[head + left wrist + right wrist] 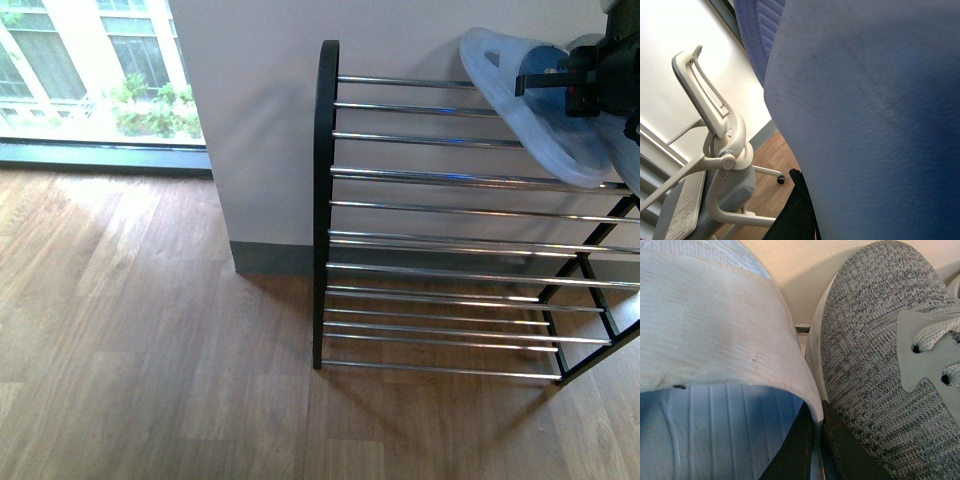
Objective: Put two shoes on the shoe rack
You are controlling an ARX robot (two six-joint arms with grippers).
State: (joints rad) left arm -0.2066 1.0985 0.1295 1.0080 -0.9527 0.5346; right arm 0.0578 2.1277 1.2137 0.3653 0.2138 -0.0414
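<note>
Slide's up at the rack's top bars, over wood floor.

You've got a wood plank floor (150, 330), a white wall (260, 120) and a window (90, 70) on the left. The right gripper (815, 450) is pinching the pale blue slide's (540, 110) strap over the shoe rack (440, 240), right beside a grey sneaker (880, 365). Left wrist view: another blue slide (865, 120) fills it and an office chair (715, 165) shows; you can't tell the left gripper's state. No readable writing.
</note>
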